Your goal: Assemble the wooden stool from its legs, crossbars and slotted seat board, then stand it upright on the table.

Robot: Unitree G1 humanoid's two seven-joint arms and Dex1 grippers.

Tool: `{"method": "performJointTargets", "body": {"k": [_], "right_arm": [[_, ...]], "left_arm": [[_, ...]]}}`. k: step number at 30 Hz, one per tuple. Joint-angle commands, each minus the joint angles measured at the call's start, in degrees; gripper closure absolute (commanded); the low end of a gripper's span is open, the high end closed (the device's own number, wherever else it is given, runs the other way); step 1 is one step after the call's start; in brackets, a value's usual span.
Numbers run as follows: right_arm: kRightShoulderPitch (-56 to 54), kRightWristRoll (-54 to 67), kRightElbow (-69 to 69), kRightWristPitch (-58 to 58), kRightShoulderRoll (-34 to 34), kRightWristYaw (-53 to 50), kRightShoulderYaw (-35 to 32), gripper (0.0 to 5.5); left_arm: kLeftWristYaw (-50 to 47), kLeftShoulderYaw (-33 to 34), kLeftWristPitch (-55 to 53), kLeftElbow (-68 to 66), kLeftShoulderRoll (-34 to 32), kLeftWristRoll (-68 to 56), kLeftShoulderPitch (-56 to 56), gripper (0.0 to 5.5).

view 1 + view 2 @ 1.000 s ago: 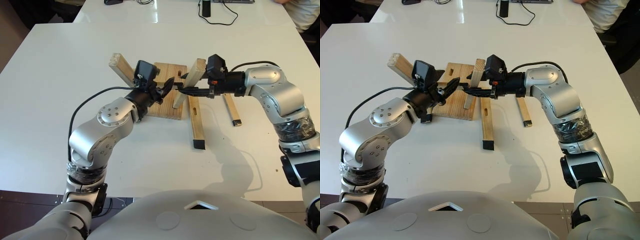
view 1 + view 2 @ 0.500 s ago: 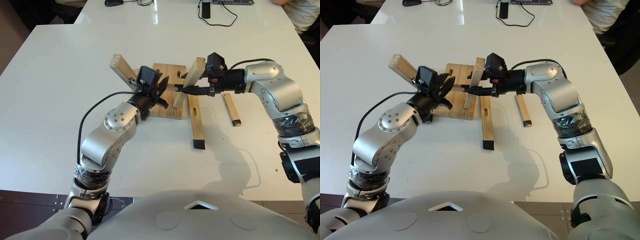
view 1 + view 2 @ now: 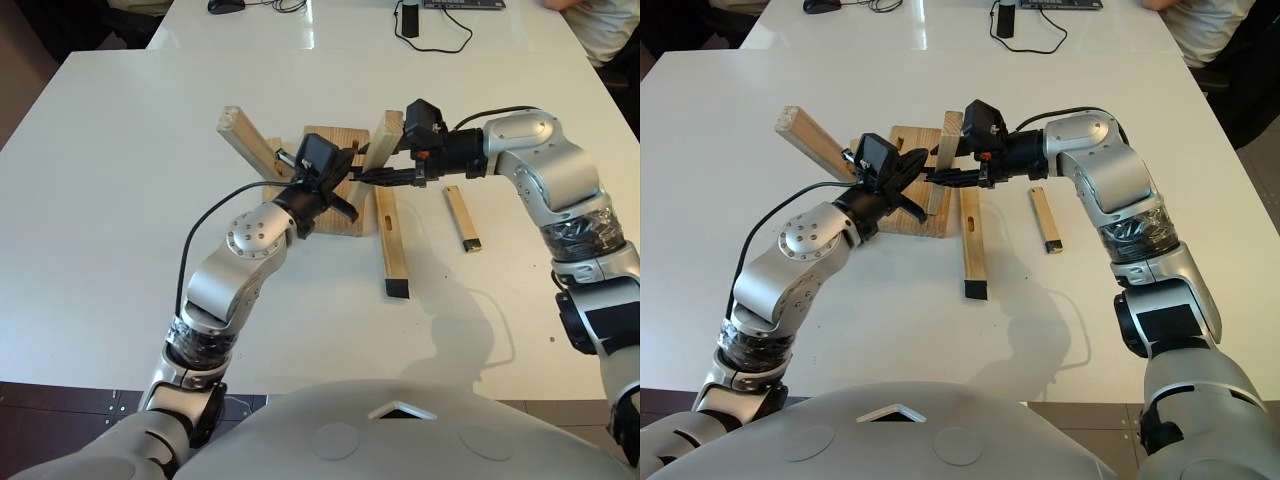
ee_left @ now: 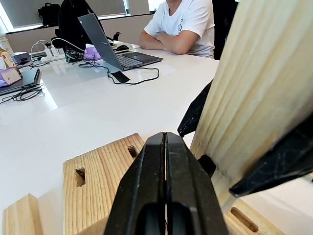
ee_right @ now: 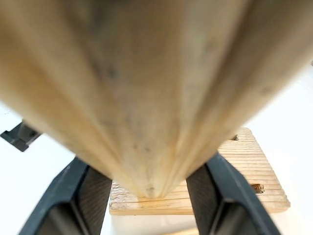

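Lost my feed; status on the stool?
Right gripper shut on leg at seat board. Left gripper shut, empty, close by. Spare leg, crossbar lie aside.

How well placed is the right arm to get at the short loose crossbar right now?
Probably not yet. The short crossbar lies apart on the table, nothing over it, but the right gripper is shut on the tilted leg at the seat board and would have to release it first.
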State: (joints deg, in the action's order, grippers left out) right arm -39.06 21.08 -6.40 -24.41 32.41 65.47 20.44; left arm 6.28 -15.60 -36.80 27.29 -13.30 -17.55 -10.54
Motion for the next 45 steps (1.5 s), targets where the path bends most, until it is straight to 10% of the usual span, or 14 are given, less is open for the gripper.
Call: {"method": "performJointTargets", "body": {"k": [1, 11, 21, 33, 41, 45], "right_arm": [[1.36, -5.9, -4.32, 1.05, 1.62, 0.78, 2.21, 3.47], [5.26, -6.04, -3.68, 2.28, 2.75, 0.17, 0.95, 3.47], [1.62, -6.44, -5.92, 4.12, -0.07, 9.72, 6.25, 3.47], [-0.59, -10.16, -20.56, 19.03, -1.09, 4.68, -1.13, 2.68], [26.22, -4.76, 18.33, 6.67, 11.34, -6.18, -22.05, 2.09], [34.5, -13.37, 27.8, -4.23, 1.75, -28.94, -27.01, 2.23]], "left_arm": [[-7.5, 14.54, 7.4, 4.3, 7.38, -3.16, -5.38, 5.5], [-18.47, 42.37, 7.56, 0.69, -5.05, 6.82, -17.48, 5.5], [7.1, 10.14, -10.64, 14.99, 11.96, -31.77, 1.19, 5.5], [1.57, 22.21, 3.12, -6.06, 5.03, -9.78, 6.05, 5.5], [-8.18, 30.18, 7.59, -1.69, 6.63, -4.14, 10.37, 5.5], [-9.69, 25.29, 8.08, 7.13, 6.66, 0.56, 16.86, 5.5]]}}
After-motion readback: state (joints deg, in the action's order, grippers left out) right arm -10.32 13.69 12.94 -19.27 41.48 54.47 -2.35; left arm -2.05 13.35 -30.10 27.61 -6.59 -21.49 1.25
